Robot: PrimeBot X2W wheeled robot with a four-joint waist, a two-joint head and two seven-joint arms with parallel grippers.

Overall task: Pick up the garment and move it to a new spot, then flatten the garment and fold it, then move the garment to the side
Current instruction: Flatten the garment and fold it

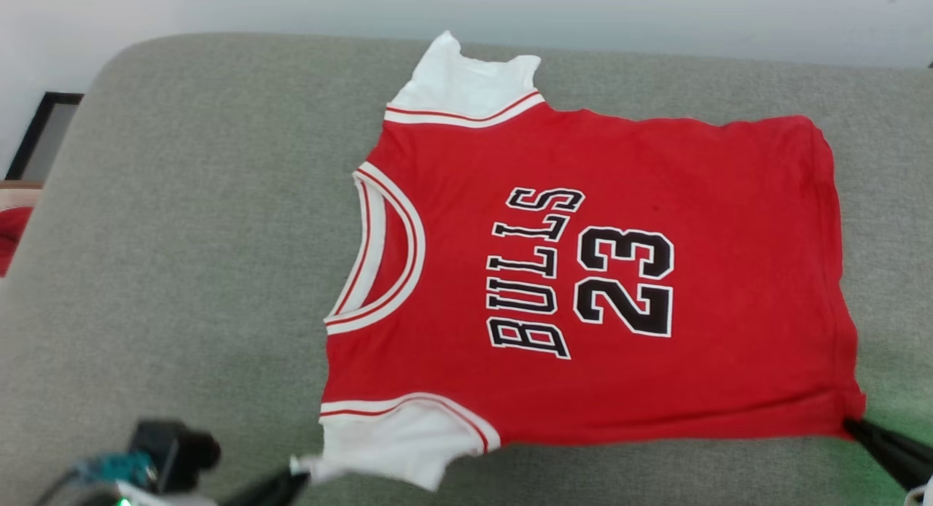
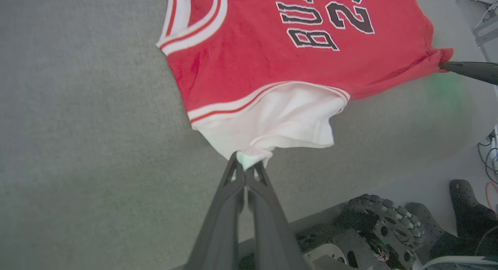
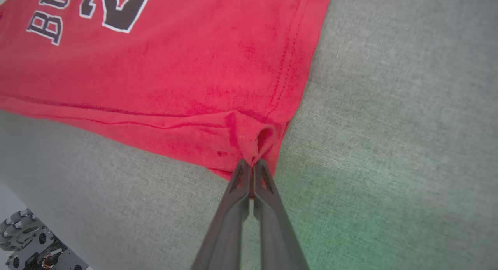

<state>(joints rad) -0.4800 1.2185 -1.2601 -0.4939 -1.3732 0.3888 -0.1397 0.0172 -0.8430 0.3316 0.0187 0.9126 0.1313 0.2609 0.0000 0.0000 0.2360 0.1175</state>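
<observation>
The left claw (image 2: 246,161) was closed tight on the tip of the near white sleeve (image 2: 288,122), a small tuft of cloth bunched between its fingers. The right claw (image 3: 252,163) was likewise pinched shut on the near hem corner (image 3: 249,141), where the red cloth puckered into a little fold. Between the two grips the garment's near edge ran almost straight.

The garment (image 1: 729,236) lay front up on the grey fabric surface (image 1: 182,236), neck toward the robot's left and hem toward its right. The lettering (image 1: 532,273) was fully showing and the far sleeve (image 1: 466,83) was spread out.

By the look of it, the flattening was nearly finished: the body was smooth, with only slight ripples along the hem and a rumpled near sleeve. No fold had been made yet, and the move to the side was also left to do. Whether this was already the new spot could not be judged.

The garment's back was hidden against the surface. In the head view both claws were cut off by the frame edges, so their arms were out of sight. At the far left of that view, a dark frame (image 1: 40,127) and a red scrap (image 1: 11,236) were too cropped to identify.
</observation>
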